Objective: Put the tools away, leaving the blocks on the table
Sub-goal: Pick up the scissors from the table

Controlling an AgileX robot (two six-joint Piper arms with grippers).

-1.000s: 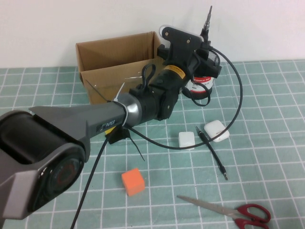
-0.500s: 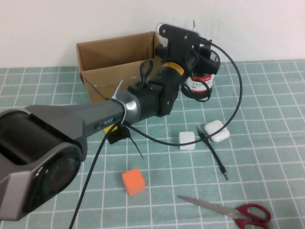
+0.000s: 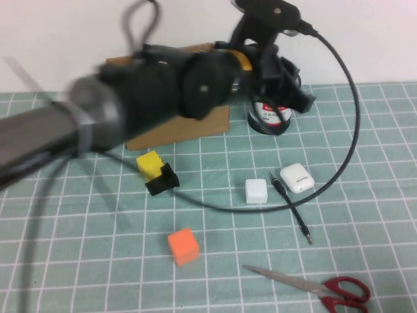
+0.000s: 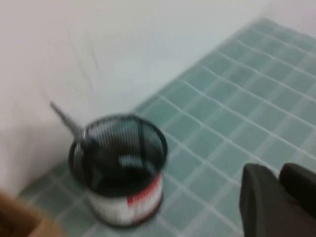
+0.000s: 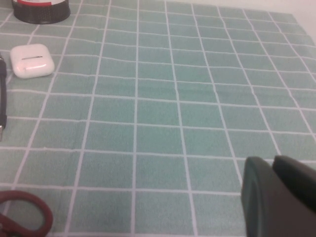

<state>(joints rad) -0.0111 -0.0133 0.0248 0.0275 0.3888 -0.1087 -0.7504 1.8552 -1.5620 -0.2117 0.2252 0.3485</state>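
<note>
Screwdriver [image 4: 66,121] in mesh cup [image 4: 118,168], left wrist only.

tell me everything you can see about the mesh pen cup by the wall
The mesh cup is a round black wire-mesh holder with a white and red label band around its lower part. It stands upright on the green grid mat near the wall, right of the cardboard box. A thin metal shaft leans out over its rim. The left gripper is beside it, not touching.
</note>
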